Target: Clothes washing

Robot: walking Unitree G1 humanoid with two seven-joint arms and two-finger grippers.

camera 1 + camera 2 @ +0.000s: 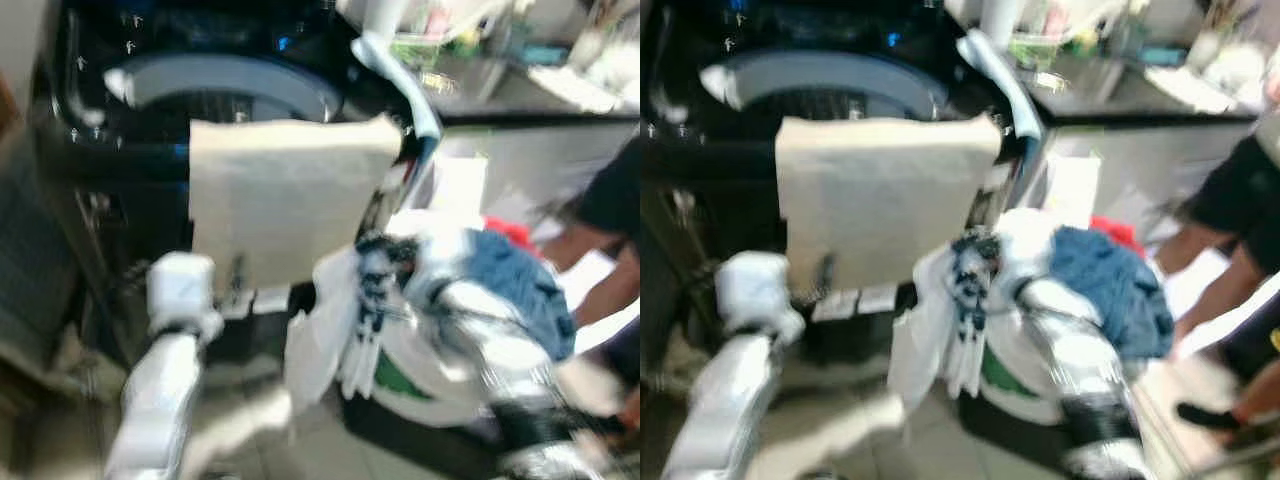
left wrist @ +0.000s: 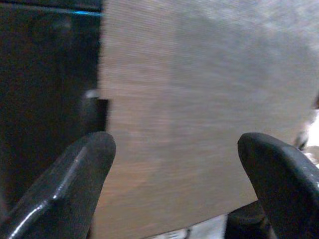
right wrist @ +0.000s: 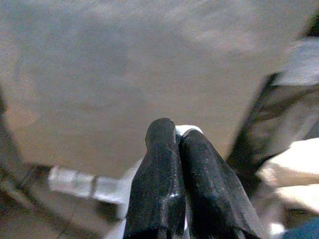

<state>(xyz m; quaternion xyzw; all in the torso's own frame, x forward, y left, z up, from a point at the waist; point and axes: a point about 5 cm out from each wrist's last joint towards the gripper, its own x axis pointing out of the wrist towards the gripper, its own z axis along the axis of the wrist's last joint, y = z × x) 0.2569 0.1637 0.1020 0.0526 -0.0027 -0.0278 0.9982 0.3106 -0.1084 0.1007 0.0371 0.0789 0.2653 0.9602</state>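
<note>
I can read no text anywhere: the pale stickers [image 1: 855, 300] on the washing machine [image 1: 820, 90] front are too blurred.

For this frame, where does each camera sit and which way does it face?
Left eye view: head camera, looking down at the washing machine, beige cloth and laundry basket; both silver arms show.
Right eye view: same scene, shifted sideways.
Left wrist view: faces the cloth between open left claw fingers.
Right wrist view: right claw pinching white fabric, cloth behind.
All four share the cloth.
</note>
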